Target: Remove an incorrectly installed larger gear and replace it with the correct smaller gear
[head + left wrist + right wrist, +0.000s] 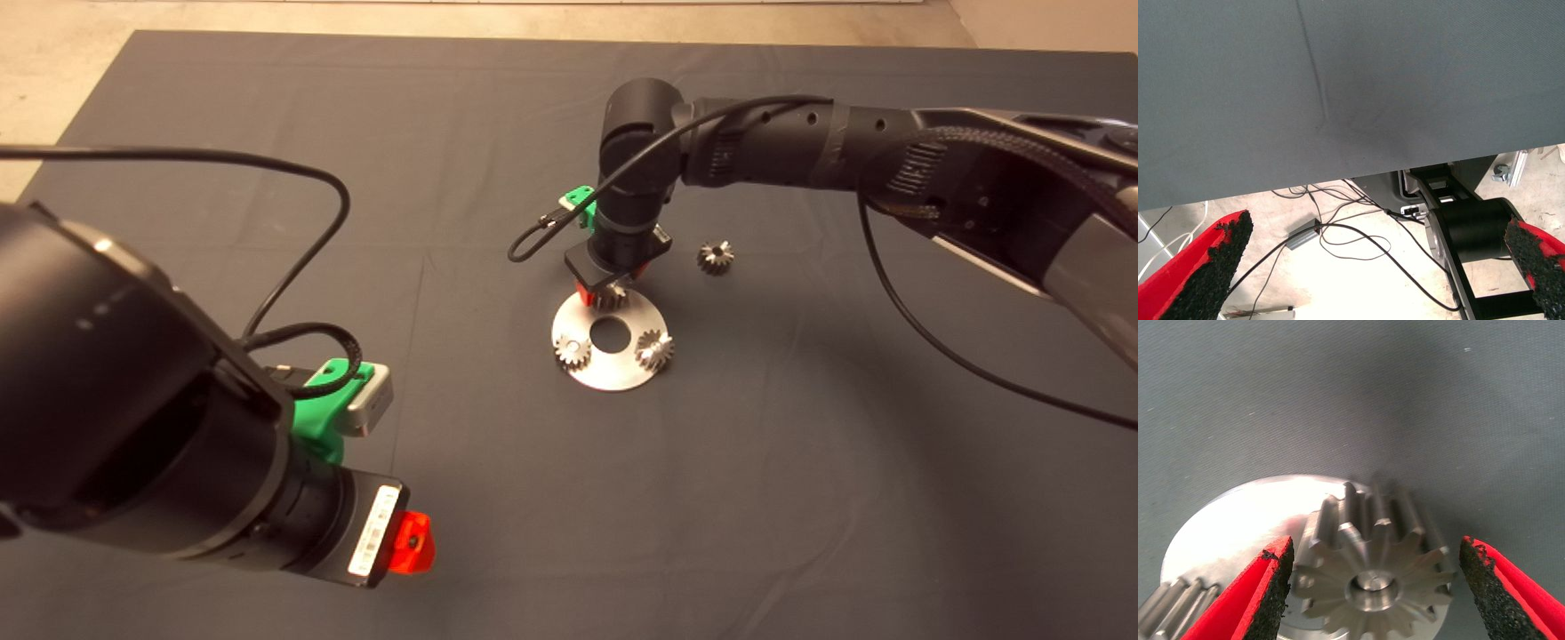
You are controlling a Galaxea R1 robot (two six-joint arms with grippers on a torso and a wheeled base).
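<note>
A round steel disc (613, 372) with a centre hole lies mid-mat and carries three gears. My right gripper (610, 293) hangs straight over the disc's far side, open. In the right wrist view its fingers (1275, 587) stand on either side of the larger gear (1371, 553), which has long flared teeth and sits on a peg on the disc (1238, 520). One pad is at the teeth and the other is apart. In the head view the larger gear (613, 299) is mostly hidden by the gripper. The smaller gear (714, 258) lies loose on the mat right of the gripper.
Two other small gears (573, 351) (653, 348) sit on the disc's near side; one shows in the right wrist view (1171, 607). My left gripper (411, 542) waits open at the lower left; its wrist view (1371, 267) shows the mat's edge, floor and cables.
</note>
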